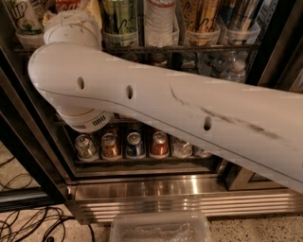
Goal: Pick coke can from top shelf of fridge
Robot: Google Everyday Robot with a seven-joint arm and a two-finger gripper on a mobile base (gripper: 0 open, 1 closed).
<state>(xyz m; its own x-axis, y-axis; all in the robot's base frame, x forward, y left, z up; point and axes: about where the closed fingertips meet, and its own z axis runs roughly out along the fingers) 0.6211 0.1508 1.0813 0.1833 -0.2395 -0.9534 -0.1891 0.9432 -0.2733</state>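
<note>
My white arm (156, 108) crosses the whole view in front of the open fridge (165, 189). Its wrist (71, 28) reaches up to the left end of the top shelf (208, 47), a dark wire rack with clear tubs of tall cans and bottles. My gripper is past the wrist, near the picture's top edge, hidden behind the wrist. A red-and-white patch (71, 4) shows just above the wrist. It may be the coke can, but too little of it shows to be sure.
A lower rack holds a silver can (85, 146), a copper can (111, 145), a blue Pepsi can (135, 144) and a copper-orange can (159, 144). Water bottles (232, 71) stand on the middle rack. A clear plastic tub (161, 229) and cables (28, 222) lie on the floor.
</note>
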